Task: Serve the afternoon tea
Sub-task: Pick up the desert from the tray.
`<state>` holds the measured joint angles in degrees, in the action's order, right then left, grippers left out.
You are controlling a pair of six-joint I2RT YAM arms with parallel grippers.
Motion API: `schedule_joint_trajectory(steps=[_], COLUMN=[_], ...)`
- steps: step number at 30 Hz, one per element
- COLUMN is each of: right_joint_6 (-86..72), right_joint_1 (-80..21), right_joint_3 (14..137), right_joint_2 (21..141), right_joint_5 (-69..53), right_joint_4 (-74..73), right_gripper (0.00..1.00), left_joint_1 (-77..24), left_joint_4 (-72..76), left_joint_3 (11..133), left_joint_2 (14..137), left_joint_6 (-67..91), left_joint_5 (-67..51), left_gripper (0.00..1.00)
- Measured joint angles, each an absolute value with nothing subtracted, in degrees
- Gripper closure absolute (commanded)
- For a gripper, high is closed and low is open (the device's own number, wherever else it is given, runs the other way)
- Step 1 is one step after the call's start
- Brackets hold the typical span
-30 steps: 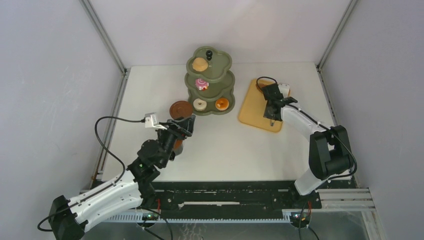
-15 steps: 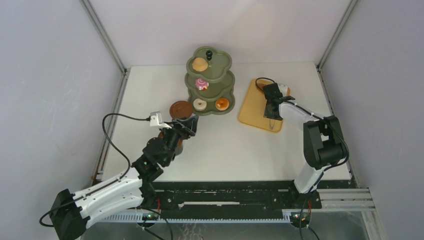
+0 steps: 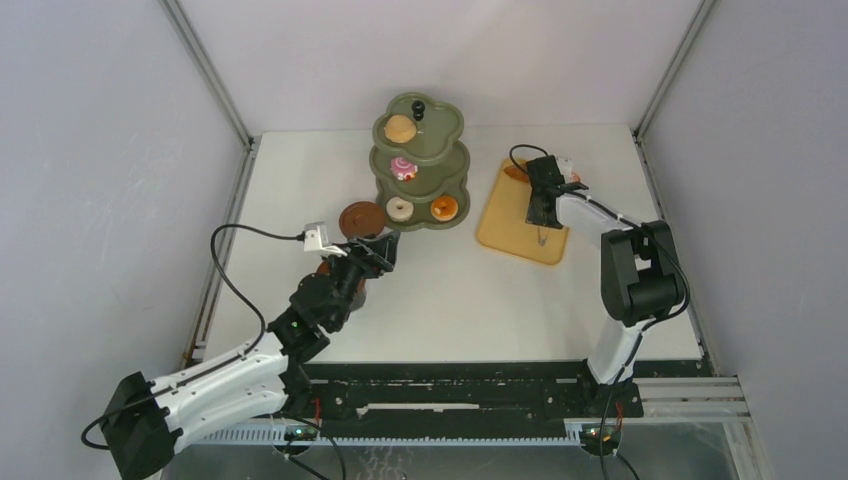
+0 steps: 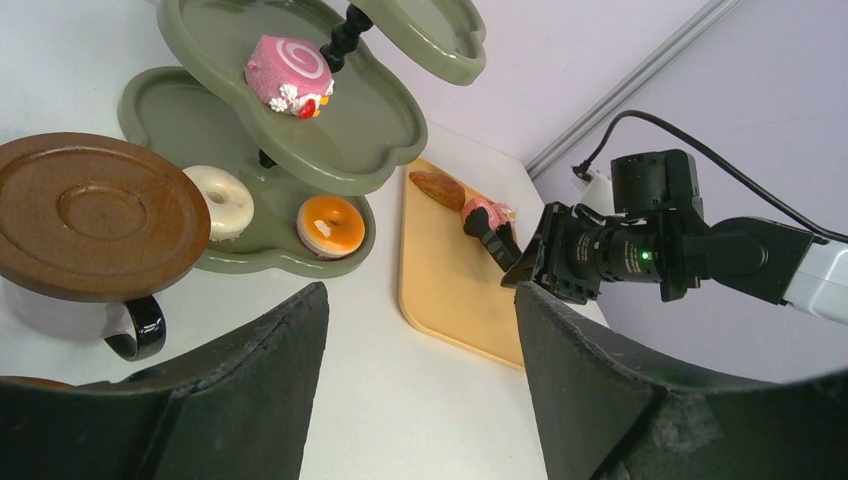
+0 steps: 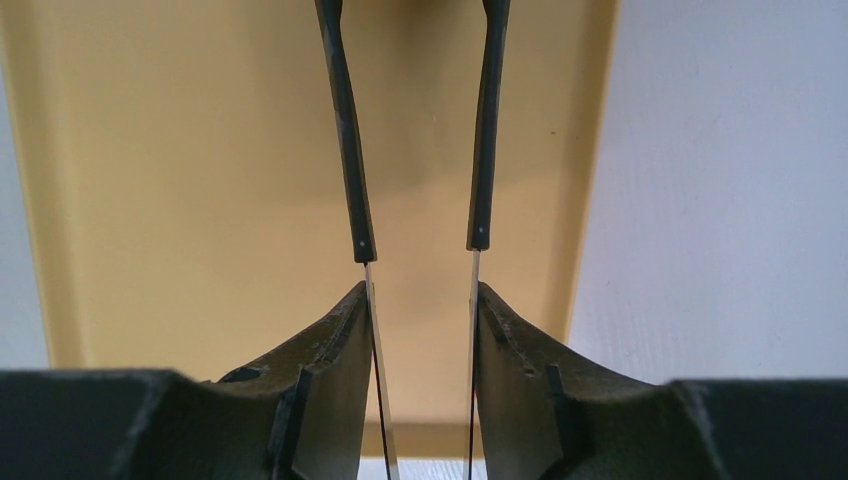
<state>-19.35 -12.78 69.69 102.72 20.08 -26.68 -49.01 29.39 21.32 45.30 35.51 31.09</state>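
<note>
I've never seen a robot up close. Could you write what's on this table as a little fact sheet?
Stand: olive-green three-tier stand
Top tier: brown bun
Middle tier: pink swirl cake
Bottom tier: white donut, orange donut
Beside stand: mug with a brown lid
Yellow tray: second bun, second pink cake
Right gripper: closed on black tongs, tips at the tray's cake
Left gripper: open, empty, near the mug
</note>
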Motion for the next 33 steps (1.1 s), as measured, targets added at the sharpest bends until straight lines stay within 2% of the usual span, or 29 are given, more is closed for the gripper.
schedule_joint_trajectory(steps=[3, 8, 10, 14, 33], right_joint_6=[-19.16, -18.31, -17.87, -17.65, -18.00], right_joint_1=[-12.67, -12.51, -12.49, -12.73, -19.05], right_joint_3=[70.52, 71.05, 71.05, 71.05, 63.20], right_joint_2=[103.57, 104.38, 104.44, 104.42, 94.32], right_joint_5=[19.84, 19.27, 18.87, 18.63, 19.79], right_joint_4=[-26.50, -26.30, -26.33, -26.28, -27.27], right_gripper=[0.54, 0.72, 0.74, 0.86, 0.89], left_joint_1=[-49.01, -49.01, -49.01, -49.01, -49.04], left_joint_4=[29.45, 29.47, 29.47, 29.47, 27.33], left_joint_3=[21.32, 21.32, 21.32, 21.32, 21.32], left_joint_2=[45.69, 45.91, 45.89, 45.91, 39.70], left_joint_6=[35.51, 35.55, 35.55, 35.57, 35.55], left_joint_5=[31.07, 31.07, 31.07, 30.96, 31.38], left_gripper=[0.27, 0.27, 0.28, 0.28, 0.28])
